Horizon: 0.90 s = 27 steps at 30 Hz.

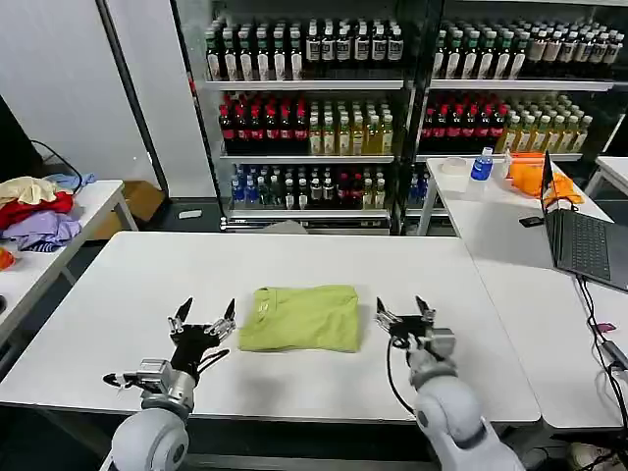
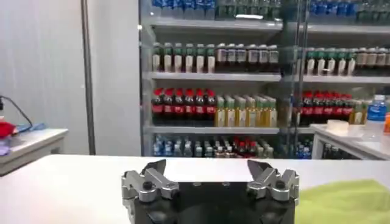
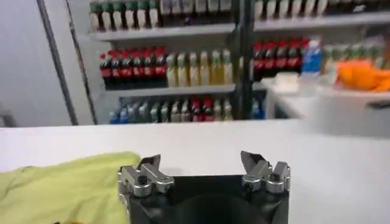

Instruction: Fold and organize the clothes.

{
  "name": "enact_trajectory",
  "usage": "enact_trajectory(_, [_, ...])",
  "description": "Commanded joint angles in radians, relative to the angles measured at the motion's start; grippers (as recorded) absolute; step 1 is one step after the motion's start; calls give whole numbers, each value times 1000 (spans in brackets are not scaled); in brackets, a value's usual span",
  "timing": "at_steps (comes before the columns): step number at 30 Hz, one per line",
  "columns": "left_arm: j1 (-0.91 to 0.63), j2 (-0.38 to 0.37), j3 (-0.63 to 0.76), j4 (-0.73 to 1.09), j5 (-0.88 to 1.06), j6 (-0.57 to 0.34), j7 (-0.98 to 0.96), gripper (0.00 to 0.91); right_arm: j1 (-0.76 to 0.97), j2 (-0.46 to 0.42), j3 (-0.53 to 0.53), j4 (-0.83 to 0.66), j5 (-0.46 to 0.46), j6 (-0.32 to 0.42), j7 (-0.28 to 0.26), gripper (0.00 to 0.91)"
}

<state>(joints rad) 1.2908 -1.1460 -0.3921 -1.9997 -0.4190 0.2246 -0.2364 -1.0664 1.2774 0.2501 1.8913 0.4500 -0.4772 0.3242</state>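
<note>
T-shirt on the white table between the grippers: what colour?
Plain lime yellow-green T-shirt, clearest in the head view.

Before me stood a white table point(image 1: 294, 260), with glass-fronted drink coolers point(image 1: 392, 98) behind it — shelves packed with red, yellow and dark bottles. To my left a side table point(image 1: 88, 211) carried a garment heap point(image 1: 34, 211); to my right, another table point(image 1: 510, 226) held a laptop point(image 1: 584, 240) and an orange cloth point(image 1: 535, 175).
</note>
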Motion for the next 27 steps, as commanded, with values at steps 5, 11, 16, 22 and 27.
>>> enact_trajectory(5, [57, 25, -47, -35, 6, 1, 6, 907, 324, 134, -155, -346, 250, -101, 32, 907])
enact_trajectory(11, [53, 21, -44, -29, 2, 1, 7, 907, 353, 168, -152, -431, 306, -100, 66, 111])
enact_trajectory(16, [57, 22, -38, -25, 3, -1, 10, 907, 361, 170, -143, -461, 327, -91, 77, 0])
enact_trajectory(22, [54, 21, -34, -23, 2, 0, 12, 907, 382, 174, -132, -513, 284, -74, 79, 0])
enact_trajectory(27, [53, 18, -31, -22, 3, 0, 12, 907, 383, 167, -154, -539, 152, -24, 35, 0])
